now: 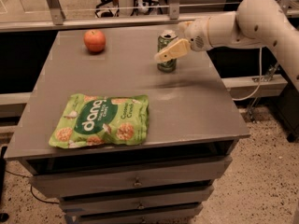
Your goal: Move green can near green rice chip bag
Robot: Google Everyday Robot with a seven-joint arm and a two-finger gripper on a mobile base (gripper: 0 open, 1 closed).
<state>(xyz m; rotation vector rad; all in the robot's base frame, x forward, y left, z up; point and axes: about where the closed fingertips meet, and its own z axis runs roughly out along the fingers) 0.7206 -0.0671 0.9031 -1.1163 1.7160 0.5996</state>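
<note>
The green can (166, 65) stands upright on the table (196, 101), close to the far edge and towards the right side, its silver top showing. The gripper (168, 50) is at the can, reaching in from beyond the right edge on the pale arm (243, 22). Its fingers (174, 49) are spread apart, the near tan one slanting across the can's upper front and the other out of sight behind it. Whether either one touches the can cannot be told. The green rice chip bag (102, 120) lies flat well apart from the can, along the front edge near the front-left corner. A red apple (95, 40) sits near the far-left corner. Drawers (135, 181) run below the table's front edge.
</note>
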